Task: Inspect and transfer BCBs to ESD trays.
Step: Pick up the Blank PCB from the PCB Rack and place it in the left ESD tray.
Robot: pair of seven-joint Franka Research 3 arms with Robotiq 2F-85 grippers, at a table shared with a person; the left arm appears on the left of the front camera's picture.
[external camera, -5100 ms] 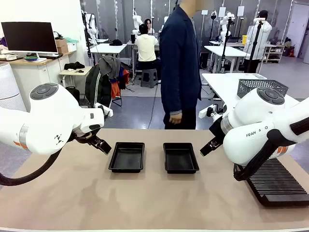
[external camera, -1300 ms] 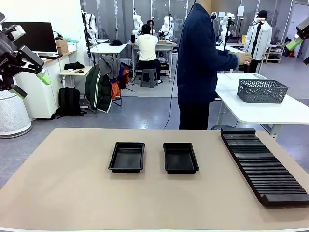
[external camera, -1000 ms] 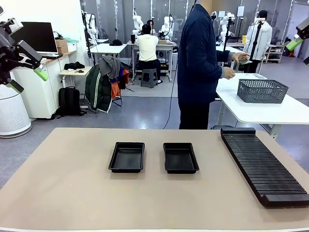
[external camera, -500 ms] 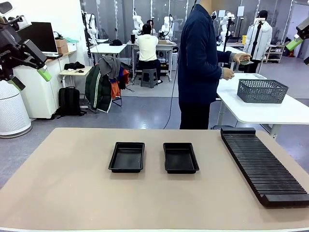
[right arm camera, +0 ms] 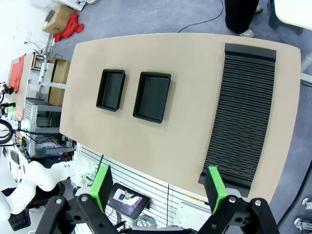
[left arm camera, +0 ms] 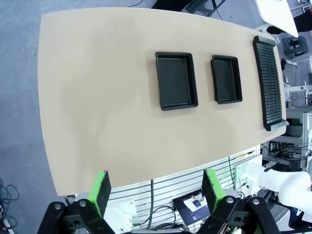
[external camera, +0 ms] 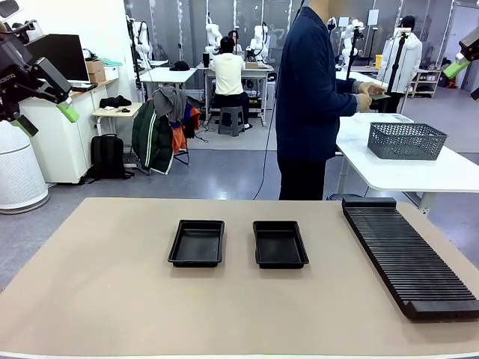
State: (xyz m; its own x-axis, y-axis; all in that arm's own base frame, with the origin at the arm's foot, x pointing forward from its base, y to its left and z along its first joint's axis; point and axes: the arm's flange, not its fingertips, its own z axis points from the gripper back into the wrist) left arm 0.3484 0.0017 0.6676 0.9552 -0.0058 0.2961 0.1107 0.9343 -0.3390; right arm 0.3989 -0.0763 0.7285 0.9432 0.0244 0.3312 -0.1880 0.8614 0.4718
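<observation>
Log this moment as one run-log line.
left gripper open, high | right gripper open, high | ESD trays empty | person at side table

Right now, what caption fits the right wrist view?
Open right end effector above the table: two empty ESD trays side by side, ribbed rack apart.

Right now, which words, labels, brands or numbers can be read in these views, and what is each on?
Nothing reads cleanly enough to quote.
White lettering on the black body of the left gripper: too small, cut by the picture edge.
Small screen below the table: too small.
White sheets on the far posts: blurred.
ESD trays and slotted rack: no print seen.
</observation>
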